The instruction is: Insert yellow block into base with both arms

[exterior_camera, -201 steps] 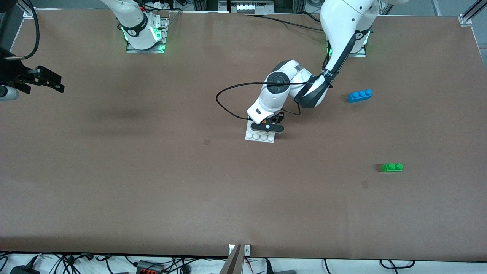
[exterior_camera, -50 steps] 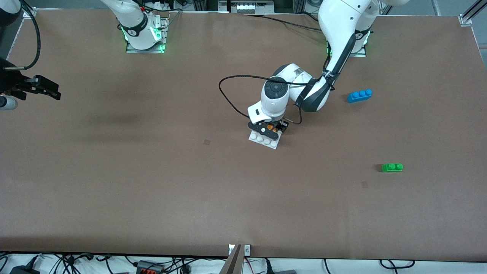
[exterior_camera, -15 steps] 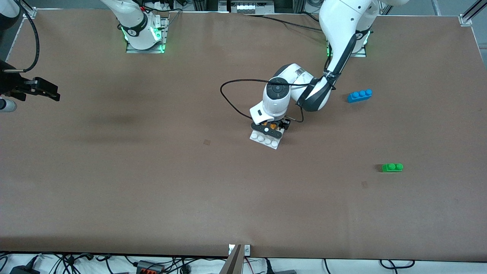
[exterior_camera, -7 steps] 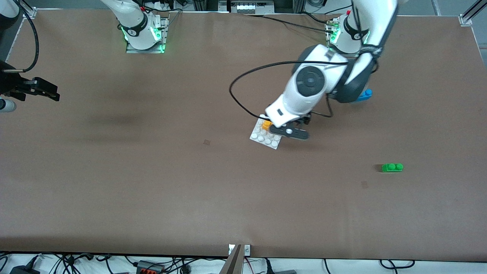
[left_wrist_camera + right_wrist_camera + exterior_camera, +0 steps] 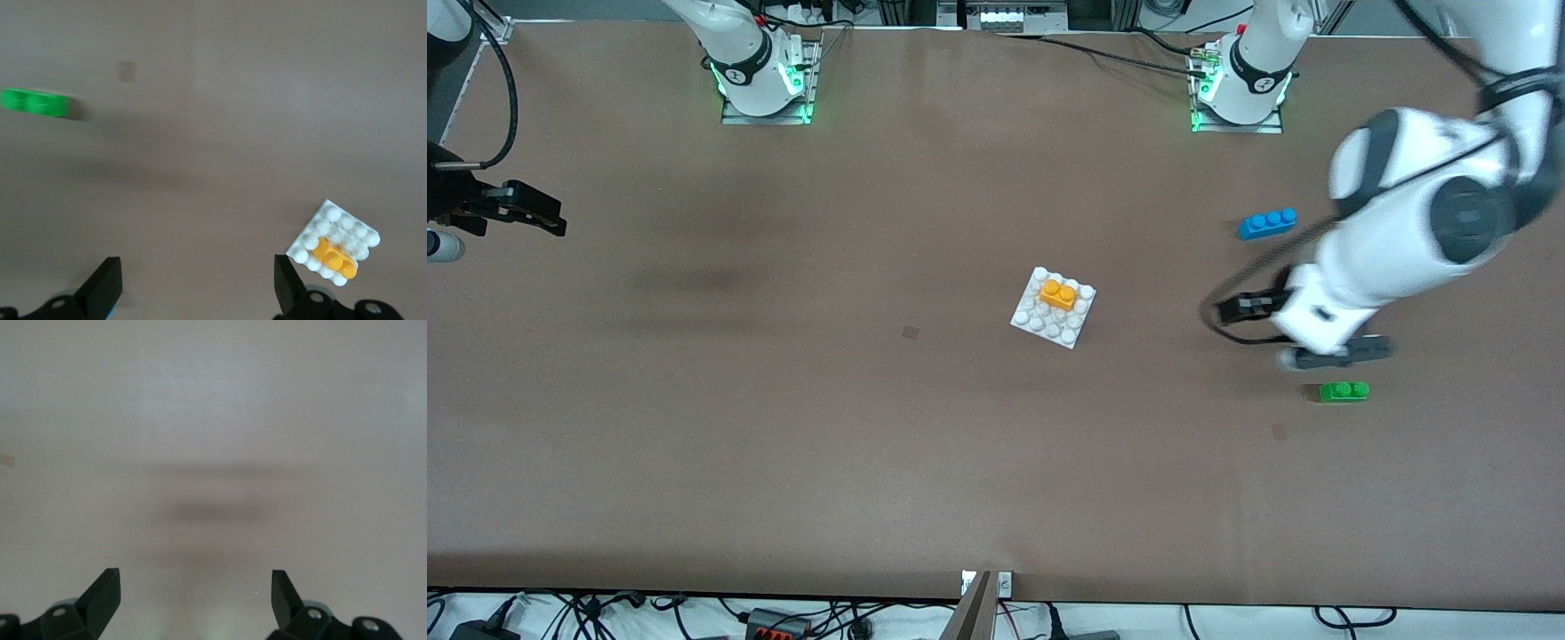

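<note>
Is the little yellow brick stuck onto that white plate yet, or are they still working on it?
It looks done: the yellow block sits on the base, with no gripper touching it. Nothing is in hand: the left gripper is open and empty in the air by the green brick; the right gripper waits, open, at the right arm's end. Nothing obvious remains.

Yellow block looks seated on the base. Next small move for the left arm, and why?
Probably just park it. The yellow block sits on the base, free of both grippers; the left gripper is open and empty above the table near the green brick. The right gripper waits, open.
</note>
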